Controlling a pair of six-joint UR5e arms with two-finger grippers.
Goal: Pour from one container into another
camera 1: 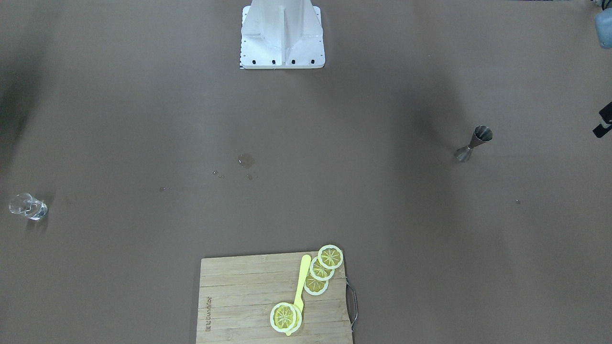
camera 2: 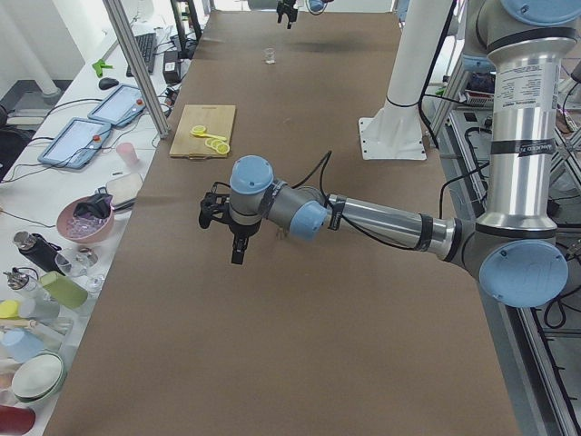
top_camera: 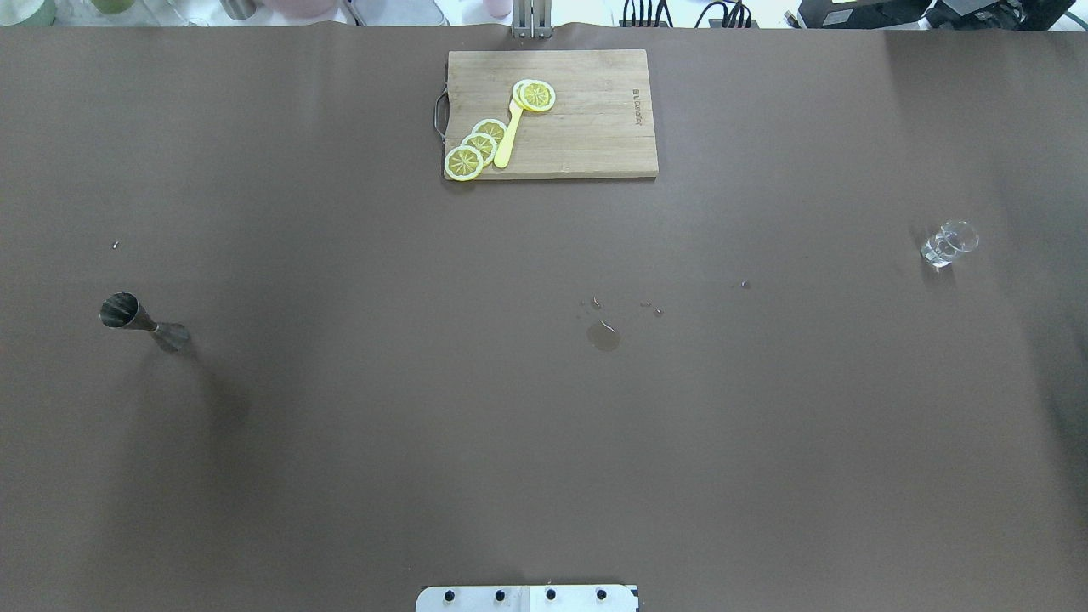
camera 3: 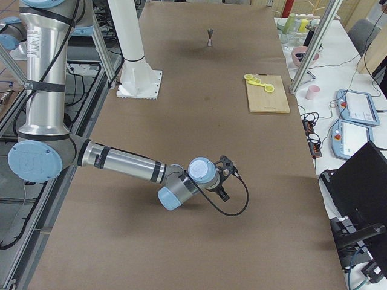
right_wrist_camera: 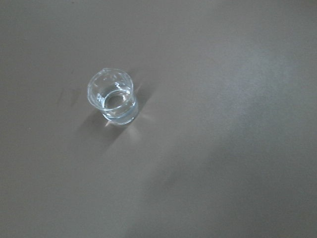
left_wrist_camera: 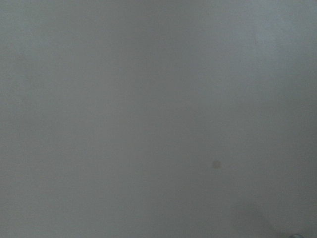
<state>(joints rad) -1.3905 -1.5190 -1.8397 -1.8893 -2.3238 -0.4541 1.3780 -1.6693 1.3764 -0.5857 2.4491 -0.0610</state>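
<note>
At the right of the front-facing view, the metal jigger (camera 1: pixel 473 143) stands upright on the brown table (camera 1: pixel 143 119); the glass cup (camera 1: pixel 27 206) sits far left, well apart. The overhead view mirrors this. Side views show the left gripper (camera 2: pixel 229 232) and right gripper (camera 3: pixel 224 178) hovering; both are wide open. The jigger seems light, rigid, slick; grip its narrow waist.

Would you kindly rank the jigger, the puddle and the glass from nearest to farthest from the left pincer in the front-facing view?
1. Jigger, on the same side as the left pincer.
2. Puddle, mid-table.
3. Glass, at the opposite end.
</note>
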